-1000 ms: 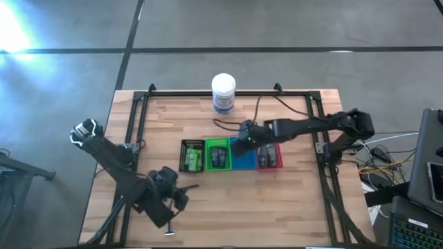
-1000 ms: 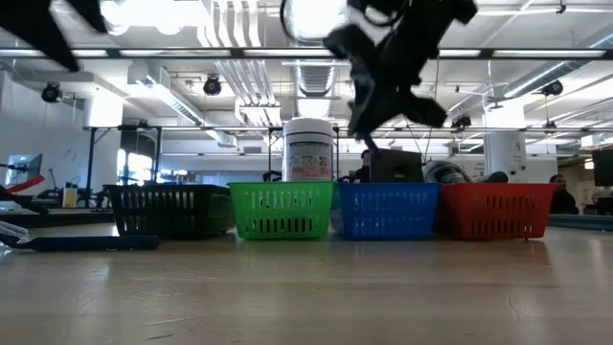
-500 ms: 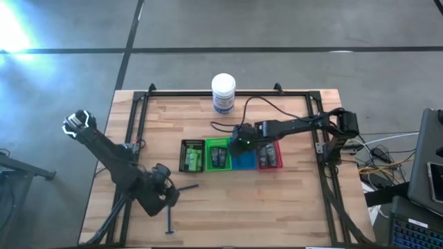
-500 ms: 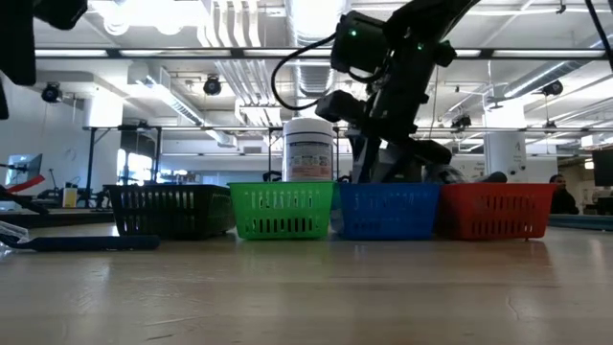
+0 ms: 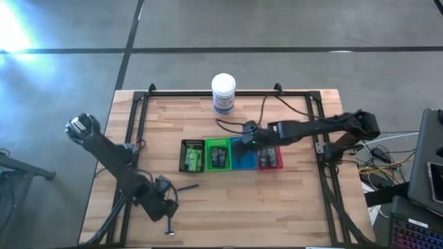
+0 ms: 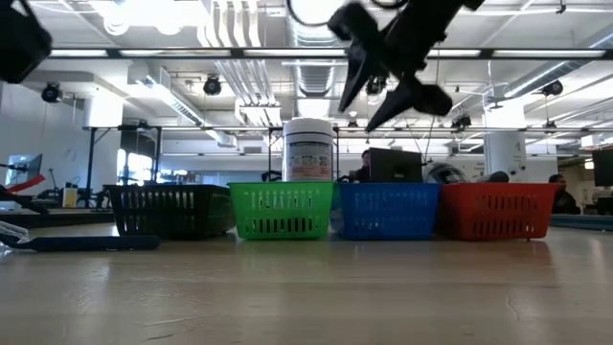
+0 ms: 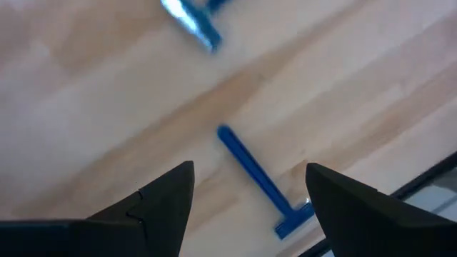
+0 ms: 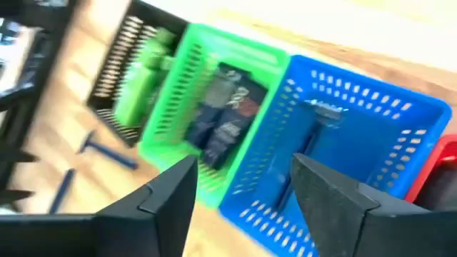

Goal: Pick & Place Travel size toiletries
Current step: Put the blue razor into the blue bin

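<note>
1. Most of the sorting appears done: bright green packets (image 8: 139, 89) are seen in the black tray (image 5: 188, 156), small dark packs (image 8: 223, 118) in the green tray (image 5: 217, 155), and grey tubes (image 5: 269, 158) in the red tray (image 5: 277, 159), all in a row at the middle of the worktop (image 5: 291, 207).
2. One thin blue stick (image 8: 308, 139) is seen lying in the blue tray (image 8: 371, 135).
3. The right gripper (image 6: 383, 91) is held above the blue tray, its fingers spread and nothing between them.
4. Two blue sticks are left on the bare wood toward the worktop's front-left corner: one (image 7: 258, 182) near the front edge, another (image 7: 191, 20) farther in.
5. The left gripper (image 7: 246, 193) is poised over the nearer stick, released and not yet grasping it.
6. The white jar (image 5: 223, 93) is left standing at the back edge.
</note>
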